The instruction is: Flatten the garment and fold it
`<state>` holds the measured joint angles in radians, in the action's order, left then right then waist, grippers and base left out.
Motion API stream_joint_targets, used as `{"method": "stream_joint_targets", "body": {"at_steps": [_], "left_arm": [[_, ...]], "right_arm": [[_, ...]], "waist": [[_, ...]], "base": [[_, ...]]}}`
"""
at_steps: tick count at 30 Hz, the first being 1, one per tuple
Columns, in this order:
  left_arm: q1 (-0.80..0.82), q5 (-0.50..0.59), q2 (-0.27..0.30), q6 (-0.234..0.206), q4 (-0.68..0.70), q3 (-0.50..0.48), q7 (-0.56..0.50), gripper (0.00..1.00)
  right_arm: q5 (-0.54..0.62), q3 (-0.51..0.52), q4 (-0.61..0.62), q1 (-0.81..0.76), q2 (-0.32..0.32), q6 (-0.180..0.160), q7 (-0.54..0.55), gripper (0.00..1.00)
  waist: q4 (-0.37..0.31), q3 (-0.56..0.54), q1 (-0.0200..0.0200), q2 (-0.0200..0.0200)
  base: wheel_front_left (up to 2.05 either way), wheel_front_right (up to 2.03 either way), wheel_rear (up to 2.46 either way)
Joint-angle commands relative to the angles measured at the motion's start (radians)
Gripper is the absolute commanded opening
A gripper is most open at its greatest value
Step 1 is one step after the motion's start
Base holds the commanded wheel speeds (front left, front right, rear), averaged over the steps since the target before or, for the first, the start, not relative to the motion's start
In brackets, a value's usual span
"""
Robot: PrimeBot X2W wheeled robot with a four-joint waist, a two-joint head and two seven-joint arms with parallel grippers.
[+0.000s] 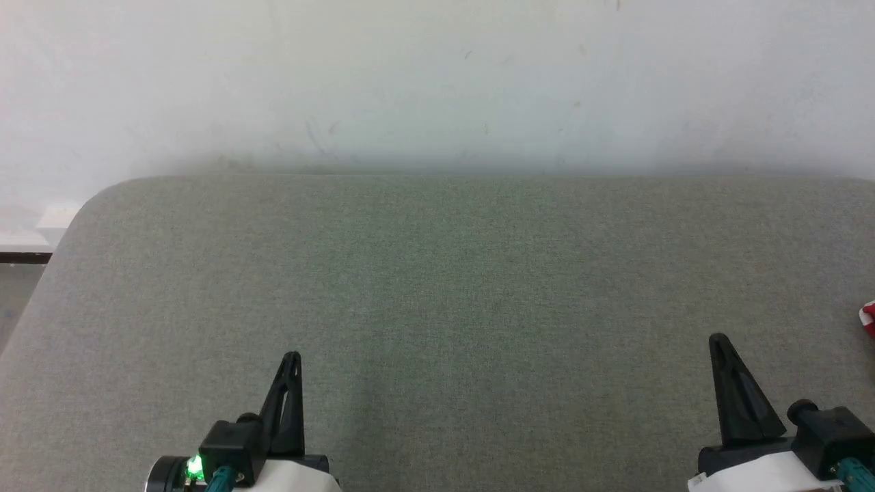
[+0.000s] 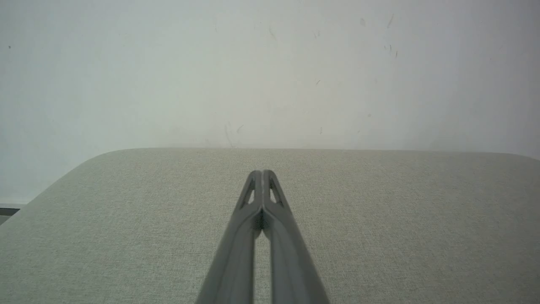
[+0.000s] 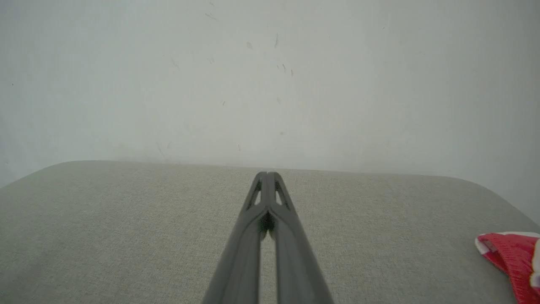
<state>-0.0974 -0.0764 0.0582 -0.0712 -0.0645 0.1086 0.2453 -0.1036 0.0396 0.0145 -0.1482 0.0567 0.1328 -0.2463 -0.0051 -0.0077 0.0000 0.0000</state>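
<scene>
left gripper [image 1: 292,357] closed, right gripper [image 1: 717,339] closed

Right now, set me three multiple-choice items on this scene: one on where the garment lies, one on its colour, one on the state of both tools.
1. Where does the garment lie in the head view?
A. at the right edge of the grey padded surface
B. in the middle
C. at the far left corner

2. What colour is the garment?
A. blue and yellow
B. red with white
C. all black

3. How do the left tool and right tool stand?
A. both wide open
B. both shut, holding nothing
C. both shut on cloth

Answers:
1 A, a bit of cloth peeks in at the right edge.
2 B, the right wrist view shows red fabric with white trim.
3 B, each wrist view shows fingertips pressed together with nothing between them.
</scene>
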Motion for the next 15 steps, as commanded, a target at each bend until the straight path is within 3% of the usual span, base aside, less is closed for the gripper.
{"method": "stream_joint_targets", "body": {"at_steps": [1,15], "left_arm": [[0.005,0.004,0.0,0.004,0.003,-0.005,-0.004,0.0],[0.016,0.013,-0.001,0.012,0.011,-0.017,-0.033,0.0]], "right_arm": [[0.006,-0.001,0.0,0.008,0.0,0.0,0.005,0.0],[0.017,-0.005,-0.002,0.024,-0.001,0.0,0.033,0.0]], "waist": [[0.0,0.0,0.0,0.0],[0.001,0.001,0.0,0.0]], "base": [[0.0,0.0,0.0],[0.0,0.0,0.0]]}}
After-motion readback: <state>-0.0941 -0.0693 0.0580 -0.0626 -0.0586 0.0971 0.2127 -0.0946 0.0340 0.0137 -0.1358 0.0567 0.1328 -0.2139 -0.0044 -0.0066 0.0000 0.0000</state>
